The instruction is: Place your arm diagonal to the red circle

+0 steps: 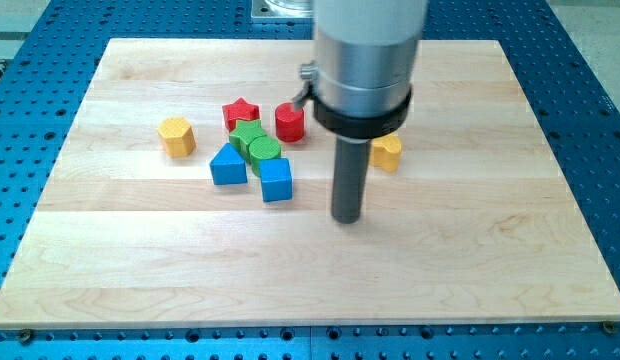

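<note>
Red circle (289, 123) sits near the board's top middle beside the red star (241, 112), and we judge the task nearly done, since our gripperless rod's tip (346, 219) rests diagonally below it toward the view's right.

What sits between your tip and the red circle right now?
Nothing visible. My tip rests on bare board, below and to the view's right of the red circle. The blue cube and green blocks lie just left of that diagonal line.
</note>
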{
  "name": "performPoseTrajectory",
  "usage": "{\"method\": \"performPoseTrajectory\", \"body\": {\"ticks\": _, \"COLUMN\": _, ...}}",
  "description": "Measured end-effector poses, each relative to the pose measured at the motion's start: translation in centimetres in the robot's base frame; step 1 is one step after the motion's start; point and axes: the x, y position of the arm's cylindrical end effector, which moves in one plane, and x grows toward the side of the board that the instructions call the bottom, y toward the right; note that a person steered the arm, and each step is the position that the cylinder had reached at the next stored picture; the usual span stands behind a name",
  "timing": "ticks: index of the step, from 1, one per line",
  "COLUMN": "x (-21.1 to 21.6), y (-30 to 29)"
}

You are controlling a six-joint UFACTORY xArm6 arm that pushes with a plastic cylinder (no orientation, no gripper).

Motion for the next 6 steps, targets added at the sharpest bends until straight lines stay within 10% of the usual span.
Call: {"method": "performPoseTrajectory", "body": {"ticks": 6, "x": -0.39, "y": -0.83}}
